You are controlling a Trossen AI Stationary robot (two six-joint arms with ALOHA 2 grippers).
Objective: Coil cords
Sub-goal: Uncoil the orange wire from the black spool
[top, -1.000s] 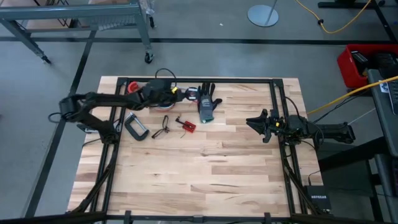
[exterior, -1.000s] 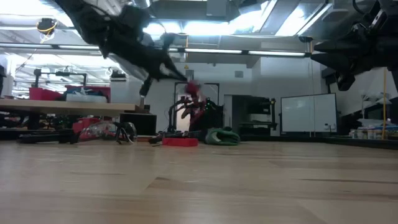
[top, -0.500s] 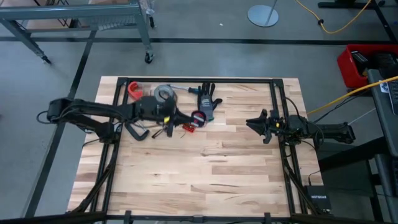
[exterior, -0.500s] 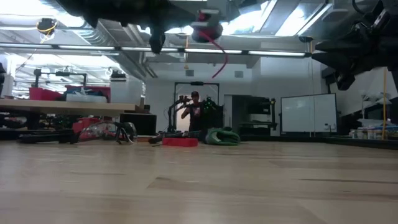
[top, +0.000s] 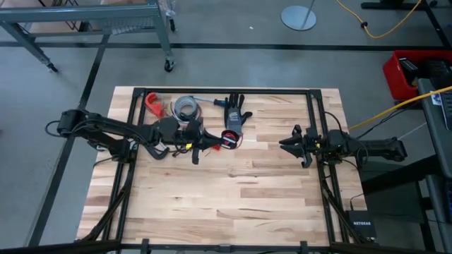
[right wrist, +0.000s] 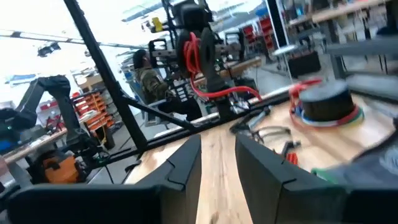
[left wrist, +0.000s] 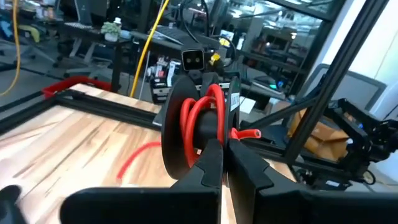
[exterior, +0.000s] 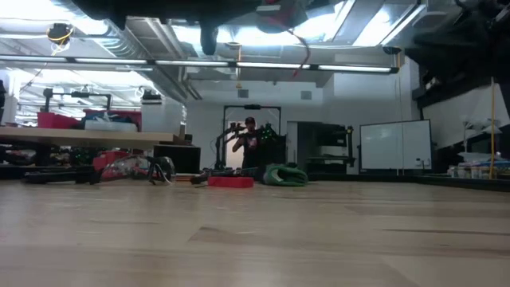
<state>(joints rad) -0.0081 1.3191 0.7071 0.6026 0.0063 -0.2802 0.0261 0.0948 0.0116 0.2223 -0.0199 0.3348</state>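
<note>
My left gripper (top: 214, 141) hangs over the table's middle, pointing level toward the right edge. It is shut on a black spool wound with red wire (left wrist: 198, 121), whose loose red end (left wrist: 245, 133) sticks out. Below it a pair of dark-framed glasses and a small red tool lie on the wood. In the high view the arm covers most of them. At the table's right edge my right gripper (top: 296, 144) stands open and points left, holding nothing. My left gripper pinches the spool's lower edge (left wrist: 221, 147) between its two fingers, apparently at one flange's rim. The fingers come level from the table's left. The spool stands up from the fingertips, lifted clear of the table, with red wire (exterior: 299, 40) trailing from it.
A dark glove (top: 235, 118), a grey tape roll (top: 186, 107) and a red roll (top: 152, 101) lie along the far edge. A black clamp (top: 152, 149) sits under the left arm. The near half of the table (top: 233, 204) is bare wood.
My left gripper has swung from the tape roll at the far edge toward the table's middle, rising slightly and rolling its wrist. It has stayed shut and carried the spool along. My right gripper has kept its place and tipped up a little.
</note>
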